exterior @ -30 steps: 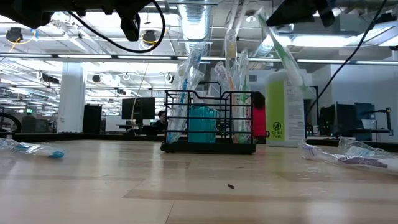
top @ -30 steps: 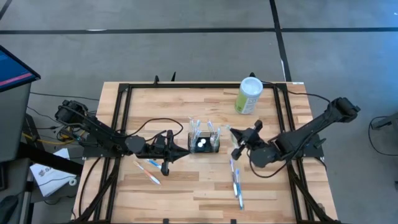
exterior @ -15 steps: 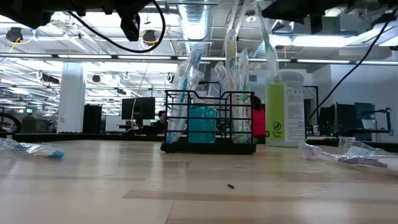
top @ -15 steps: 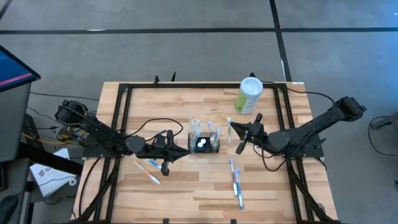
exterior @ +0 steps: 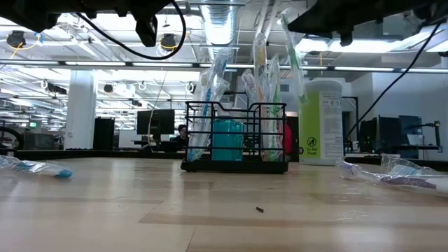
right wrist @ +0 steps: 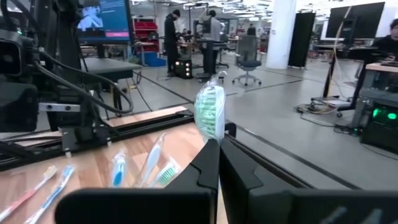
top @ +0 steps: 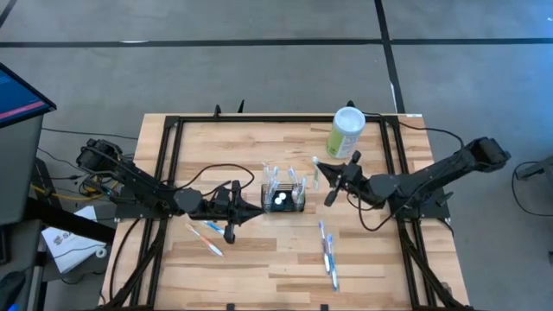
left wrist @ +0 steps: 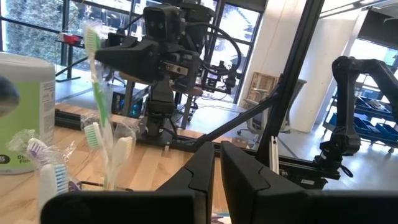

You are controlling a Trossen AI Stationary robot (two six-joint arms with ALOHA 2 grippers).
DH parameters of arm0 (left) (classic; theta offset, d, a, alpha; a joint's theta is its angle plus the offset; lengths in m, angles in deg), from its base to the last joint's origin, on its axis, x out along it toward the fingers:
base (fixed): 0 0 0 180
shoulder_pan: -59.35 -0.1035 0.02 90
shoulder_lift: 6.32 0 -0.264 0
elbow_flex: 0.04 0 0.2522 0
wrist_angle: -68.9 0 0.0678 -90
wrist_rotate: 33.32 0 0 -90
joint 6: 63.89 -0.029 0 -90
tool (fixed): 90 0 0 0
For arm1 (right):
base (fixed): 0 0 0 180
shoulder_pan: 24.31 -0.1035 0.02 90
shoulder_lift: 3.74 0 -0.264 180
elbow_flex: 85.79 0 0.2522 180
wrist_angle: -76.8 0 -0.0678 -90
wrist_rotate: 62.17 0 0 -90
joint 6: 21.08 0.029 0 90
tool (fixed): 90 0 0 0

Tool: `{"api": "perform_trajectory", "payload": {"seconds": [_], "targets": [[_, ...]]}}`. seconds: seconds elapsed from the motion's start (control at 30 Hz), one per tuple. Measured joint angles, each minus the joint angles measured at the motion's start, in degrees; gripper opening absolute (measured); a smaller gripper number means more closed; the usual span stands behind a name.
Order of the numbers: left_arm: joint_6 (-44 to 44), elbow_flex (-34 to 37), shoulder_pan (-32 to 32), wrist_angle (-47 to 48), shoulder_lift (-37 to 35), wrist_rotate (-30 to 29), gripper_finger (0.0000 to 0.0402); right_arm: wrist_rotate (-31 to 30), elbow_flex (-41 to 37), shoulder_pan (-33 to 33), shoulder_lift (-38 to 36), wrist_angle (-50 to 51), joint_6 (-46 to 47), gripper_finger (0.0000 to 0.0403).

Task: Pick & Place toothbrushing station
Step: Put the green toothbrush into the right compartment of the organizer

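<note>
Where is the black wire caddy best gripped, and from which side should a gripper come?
Grip the caddy by a short end wall's top rim, coming from above at its outer side. Its walls are low, thin wire, and upright toothbrushes crowd around a teal thing in the middle, so probably only the rim is free.

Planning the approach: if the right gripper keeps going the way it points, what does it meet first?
Probably the caddy: the right gripper, shut on a green toothbrush, points toward it, though it may pass above the brushes there.

The caddy (top: 284, 197) sits mid-table between the left hand (top: 256, 212) and right hand (top: 321, 175).
</note>
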Motion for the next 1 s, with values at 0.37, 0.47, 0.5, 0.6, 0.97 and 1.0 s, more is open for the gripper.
{"api": "perform_trajectory", "payload": {"seconds": [0.37,0.47,0.5,0.6,0.97,1.0], "targets": [[0.1,0.0,0.0,0.0,0.0,-0.2,0.0021,4.7,0.0,2.5,0.0,-0.8,0.1,0.0000],[0.1,0.0,0.0,0.0,0.0,-0.2,0.0021,6.9,0.0,3.3,0.0,-2.1,-0.1,0.0000],[0.1,0.0,0.0,0.0,0.0,-0.2,0.0021,7.6,0.0,3.6,0.0,-2.3,-0.1,0.0000],[0.1,0.0,0.0,0.0,0.0,-0.2,0.0021,9.6,0.0,4.6,0.0,-2.7,-0.2,0.0000],[0.1,0.0,0.0,-0.1,0.0,-0.2,0.0021,13.8,-0.1,6.3,6.1,-11.0,-1.5,0.0000],[0.1,0.0,0.0,-0.1,0.0,-0.2,0.0021,14.9,-0.1,6.6,7.1,-12.5,-1.9,0.0000]]}}
